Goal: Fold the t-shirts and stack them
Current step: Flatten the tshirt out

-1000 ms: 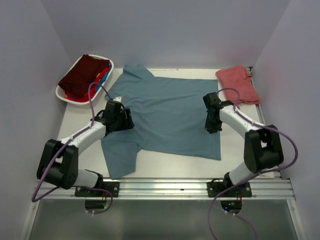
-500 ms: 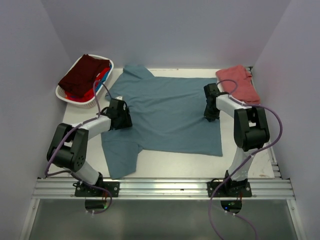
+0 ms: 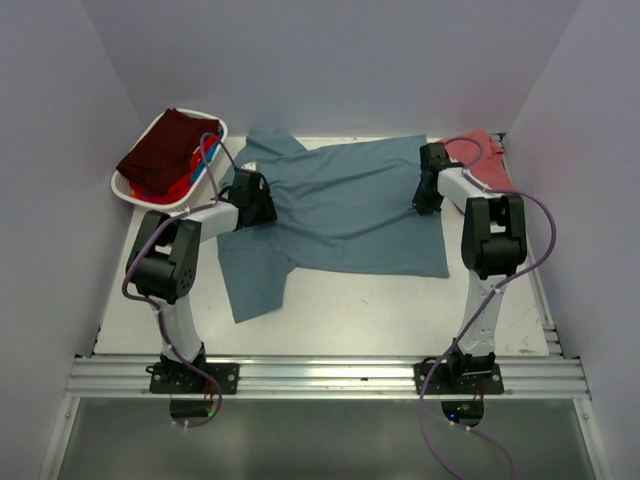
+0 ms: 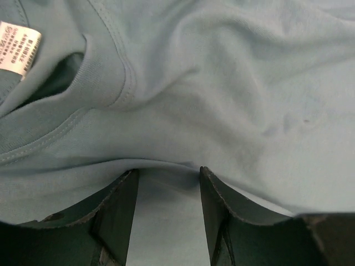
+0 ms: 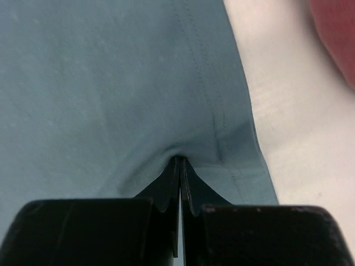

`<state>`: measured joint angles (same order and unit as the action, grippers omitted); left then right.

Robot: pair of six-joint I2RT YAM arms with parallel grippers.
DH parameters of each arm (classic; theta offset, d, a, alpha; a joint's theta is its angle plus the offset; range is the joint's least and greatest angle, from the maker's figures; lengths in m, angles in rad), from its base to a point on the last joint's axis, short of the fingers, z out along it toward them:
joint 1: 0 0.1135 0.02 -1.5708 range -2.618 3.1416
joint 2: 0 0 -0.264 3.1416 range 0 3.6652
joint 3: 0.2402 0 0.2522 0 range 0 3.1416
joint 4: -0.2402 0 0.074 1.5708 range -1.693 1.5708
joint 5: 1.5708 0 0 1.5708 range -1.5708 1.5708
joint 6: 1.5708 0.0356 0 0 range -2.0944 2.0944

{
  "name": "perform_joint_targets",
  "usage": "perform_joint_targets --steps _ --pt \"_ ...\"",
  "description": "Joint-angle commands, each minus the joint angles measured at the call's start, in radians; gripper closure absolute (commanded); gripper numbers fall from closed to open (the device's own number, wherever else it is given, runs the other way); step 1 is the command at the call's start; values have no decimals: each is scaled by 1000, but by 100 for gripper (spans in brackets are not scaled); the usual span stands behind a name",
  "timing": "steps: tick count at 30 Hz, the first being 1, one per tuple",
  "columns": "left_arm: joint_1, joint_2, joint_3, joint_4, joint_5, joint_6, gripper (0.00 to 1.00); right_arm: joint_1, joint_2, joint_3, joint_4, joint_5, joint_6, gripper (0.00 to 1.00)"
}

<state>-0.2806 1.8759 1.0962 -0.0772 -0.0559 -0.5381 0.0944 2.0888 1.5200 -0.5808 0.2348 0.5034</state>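
The teal-blue t-shirt is spread flat on the counter. Compared with a second ago, it is seen drawn toward the top of the overhead frame. Its lower edge and its lower-left sleeve now lie further from the arm bases, and more bare counter is exposed below them.

The right pincer is closed tight on a pinch of this shirt just inside its hem. It has been carried from mid-right to the upper right, close beside the salmon-red t-shirt.

The left pincer has likewise been moved up, to the shirt's upper-left part near the collar and the white label. Its jaws are held narrowly apart, with cloth ridged across the fingertips. Whether cloth is gripped there cannot be told.

The dark maroon t-shirt is unchanged in the white basket at upper left.
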Motion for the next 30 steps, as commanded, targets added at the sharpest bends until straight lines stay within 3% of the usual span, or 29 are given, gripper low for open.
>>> perform_joint_targets --steps 1,3,7,10,12,16,23,30 --pt "20 72 47 -33 -2 15 48 -1 77 60 45 -58 -32 100" --pt "18 4 34 -32 16 23 47 -1 28 48 68 -65 -49 100" --pt "-6 -237 -41 -27 1 46 42 4 -241 -214 293 -77 -69 97" --pt "-41 -423 -96 -131 -28 40 37 19 -502 -341 331 -92 -88 75" --pt "-48 -518 -130 -183 -32 14 36 31 -566 -374 300 -100 -94 68" --pt "-61 -604 -205 -431 -70 -52 38 103 -654 -446 211 -91 -97 64" --pt "-91 -817 -498 -541 27 -272 40 171 -685 -478 121 -123 -77 64" --pt "-118 -983 -536 -667 -67 -428 41 192 -711 -531 142 -157 -75 64"
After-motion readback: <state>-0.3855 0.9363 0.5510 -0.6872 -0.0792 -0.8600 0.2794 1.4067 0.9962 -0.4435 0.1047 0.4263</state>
